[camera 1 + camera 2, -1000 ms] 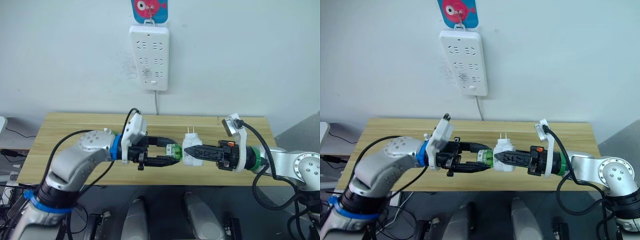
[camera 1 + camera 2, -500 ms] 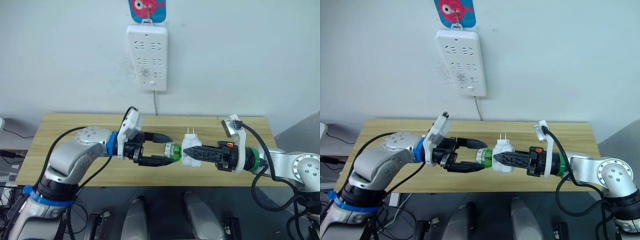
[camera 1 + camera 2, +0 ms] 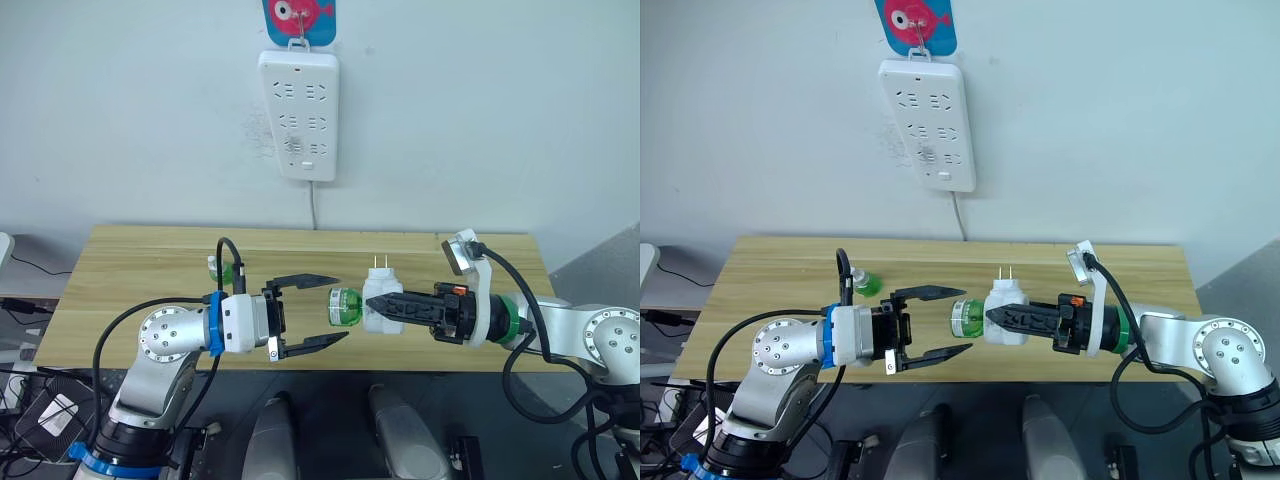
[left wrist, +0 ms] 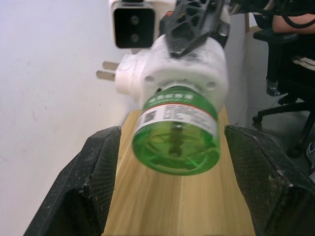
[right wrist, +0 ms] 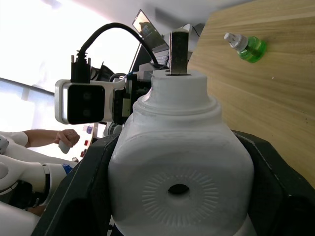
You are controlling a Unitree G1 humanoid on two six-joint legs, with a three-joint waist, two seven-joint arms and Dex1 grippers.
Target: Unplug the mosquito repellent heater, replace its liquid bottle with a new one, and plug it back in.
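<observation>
Right wrist view: we see the heater's round vent and a person's hand.
Left pincer: spread wide, clear of the green bottle.
Right pincer: pinching the heater above the surface's middle.

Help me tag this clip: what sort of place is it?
Probably an indoor lab or office test bench: a light wooden table against a plain white wall, a long white wall power strip hung above, and a black office chair nearby.
</observation>
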